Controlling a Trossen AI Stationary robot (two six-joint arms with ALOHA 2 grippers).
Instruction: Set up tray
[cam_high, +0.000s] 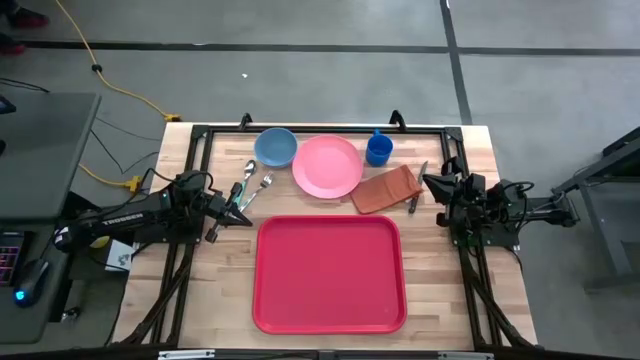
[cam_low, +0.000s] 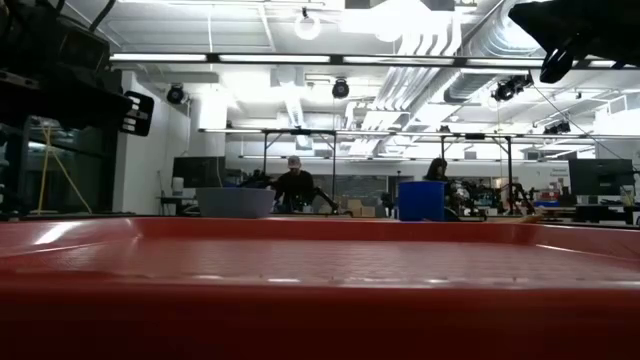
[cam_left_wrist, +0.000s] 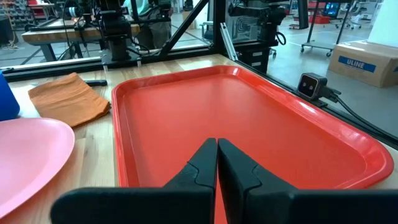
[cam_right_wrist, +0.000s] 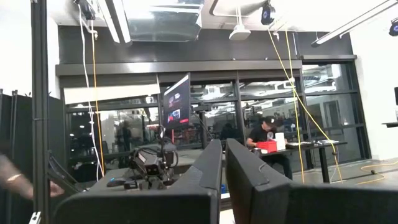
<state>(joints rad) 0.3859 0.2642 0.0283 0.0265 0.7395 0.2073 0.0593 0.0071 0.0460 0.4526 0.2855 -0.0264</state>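
The large red tray (cam_high: 330, 272) lies flat on the wooden table, near its front edge; it also fills the left wrist view (cam_left_wrist: 249, 118) and the low view's foreground (cam_low: 320, 265). My left gripper (cam_high: 243, 217) is shut and empty, slanting down beside the tray's left rim, its tips (cam_left_wrist: 217, 144) pointing across the tray. My right gripper (cam_high: 428, 181) is shut and empty at the table's right side, beyond the tray's far right corner. In its own view (cam_right_wrist: 223, 146) it looks out into the room.
Behind the tray stand a blue bowl (cam_high: 275, 147), a pink plate (cam_high: 327, 165) and a blue cup (cam_high: 378, 149). An orange-brown napkin (cam_high: 386, 190) and a knife (cam_high: 418, 188) lie near my right gripper. A fork and a spoon (cam_high: 252, 184) lie by my left gripper.
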